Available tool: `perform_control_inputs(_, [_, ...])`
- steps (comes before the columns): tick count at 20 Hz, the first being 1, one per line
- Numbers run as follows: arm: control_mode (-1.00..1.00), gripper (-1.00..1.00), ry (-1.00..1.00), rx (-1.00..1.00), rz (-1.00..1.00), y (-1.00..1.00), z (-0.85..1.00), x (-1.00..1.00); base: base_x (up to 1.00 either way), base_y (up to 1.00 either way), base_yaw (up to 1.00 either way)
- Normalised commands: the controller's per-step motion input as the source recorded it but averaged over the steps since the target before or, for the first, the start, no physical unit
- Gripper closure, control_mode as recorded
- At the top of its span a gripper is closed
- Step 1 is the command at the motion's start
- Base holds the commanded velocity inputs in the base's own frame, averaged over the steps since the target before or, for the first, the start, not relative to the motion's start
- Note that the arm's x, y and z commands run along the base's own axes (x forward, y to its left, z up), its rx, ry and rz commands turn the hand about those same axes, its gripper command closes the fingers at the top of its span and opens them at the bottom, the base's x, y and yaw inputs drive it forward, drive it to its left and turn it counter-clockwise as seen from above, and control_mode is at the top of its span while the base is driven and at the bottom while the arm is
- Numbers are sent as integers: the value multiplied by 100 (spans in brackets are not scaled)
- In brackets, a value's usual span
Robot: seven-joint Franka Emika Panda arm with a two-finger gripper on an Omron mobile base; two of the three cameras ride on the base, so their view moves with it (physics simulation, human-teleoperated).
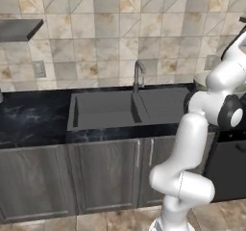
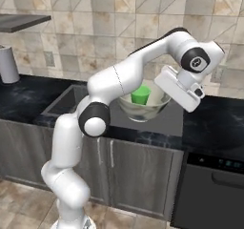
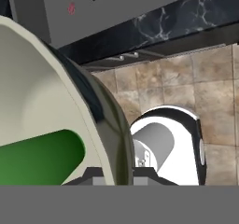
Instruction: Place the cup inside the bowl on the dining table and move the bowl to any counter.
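The pale cream bowl hangs tilted over the right end of the sink, with the green cup lying inside it. My gripper is shut on the bowl's right rim. In the hand view the bowl wall rises on the left, the cup lies along its inside, and the rim passes between my gripper's two dark tips. In the left base view a sliver of the bowl shows behind my forearm. Whether the bowl touches the counter I cannot tell.
Grey cabinet doors run under the black marble counter. The sink has a faucet at its back. A dark appliance front sits right of the cabinets. A grey canister stands far left, under a shelf.
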Motion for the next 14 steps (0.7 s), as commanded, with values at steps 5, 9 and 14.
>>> perform_control_inputs(5, [100, 100, 0, 0, 0, 0, 0, 0, 26, -67, 0])
perform_control_inputs(9, [100, 100, 0, 0, 0, 0, 0, 0, 29, -54, 0])
perform_control_inputs(14, [100, 100, 0, 0, 0, 0, 0, 0, 27, -55, 0])
